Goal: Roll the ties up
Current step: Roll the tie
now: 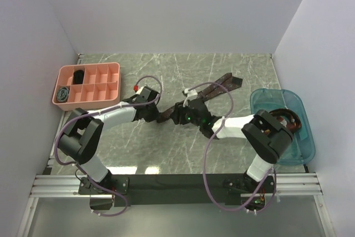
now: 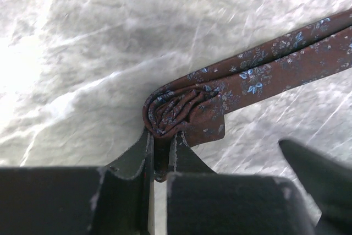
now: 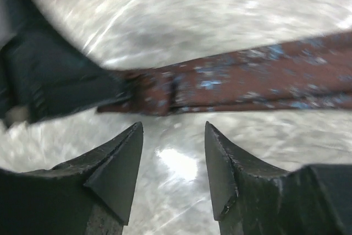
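A dark brown-maroon tie (image 1: 213,89) with small blue flowers lies as a long strip across the middle of the marble table, its wide end at the far right. My left gripper (image 2: 163,142) is shut on the tie's folded end, which is bunched into a small coil (image 2: 181,108) at the fingertips. In the top view the left gripper (image 1: 161,116) is at the tie's near end. My right gripper (image 3: 173,136) is open and empty, just in front of the strip (image 3: 247,78). In the top view it (image 1: 182,116) sits close beside the left one.
A pink compartment tray (image 1: 113,70) at the far left holds a black coil (image 1: 79,75) and a grey-blue coil (image 1: 62,94). A blue bin (image 1: 266,99) with more ties stands at the right edge. Purple cables loop over both arms.
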You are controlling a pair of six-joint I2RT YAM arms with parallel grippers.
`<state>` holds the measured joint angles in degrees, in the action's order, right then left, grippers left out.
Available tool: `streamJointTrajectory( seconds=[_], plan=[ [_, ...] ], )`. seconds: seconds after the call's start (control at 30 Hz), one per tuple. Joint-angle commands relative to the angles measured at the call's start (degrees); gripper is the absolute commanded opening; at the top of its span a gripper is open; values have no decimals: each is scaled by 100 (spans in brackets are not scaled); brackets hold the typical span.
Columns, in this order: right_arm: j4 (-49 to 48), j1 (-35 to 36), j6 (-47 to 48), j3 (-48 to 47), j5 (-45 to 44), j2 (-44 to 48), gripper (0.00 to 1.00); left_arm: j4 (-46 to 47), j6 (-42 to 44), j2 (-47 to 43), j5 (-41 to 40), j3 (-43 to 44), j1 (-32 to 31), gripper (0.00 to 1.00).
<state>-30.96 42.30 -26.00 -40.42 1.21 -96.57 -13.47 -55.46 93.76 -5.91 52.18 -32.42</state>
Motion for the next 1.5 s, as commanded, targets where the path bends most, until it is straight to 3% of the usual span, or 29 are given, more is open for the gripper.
streamJointTrajectory(
  seconds=[0.0,0.23,0.53,0.67,0.97,1.17,1.4,1.47],
  plan=[
    [2,558,1254,70,-709,253,56,-831,211,-191,-77,283,26,1],
    [-332,1613,2711,-201,-2185,-290,63,-1411,431,-77,195,661,140,1],
    [-1184,2545,3898,-650,-3793,-1397,69,-1702,484,-182,187,785,175,1],
    [-1632,2686,4339,-809,-4129,-1873,72,-1729,466,-173,240,776,184,1],
    [-1659,2669,4551,-1301,-4357,-2787,70,-1790,492,-217,345,811,193,1],
    [-1545,2555,4384,-1468,-4367,-3122,53,-1764,484,-200,529,758,219,1],
    [-1334,2432,4077,-1512,-4226,-3341,10,-1825,545,-200,547,741,359,1],
    [-1290,2432,4007,-1495,-4138,-3324,5,-1817,554,-261,635,741,474,1]
  ],
)
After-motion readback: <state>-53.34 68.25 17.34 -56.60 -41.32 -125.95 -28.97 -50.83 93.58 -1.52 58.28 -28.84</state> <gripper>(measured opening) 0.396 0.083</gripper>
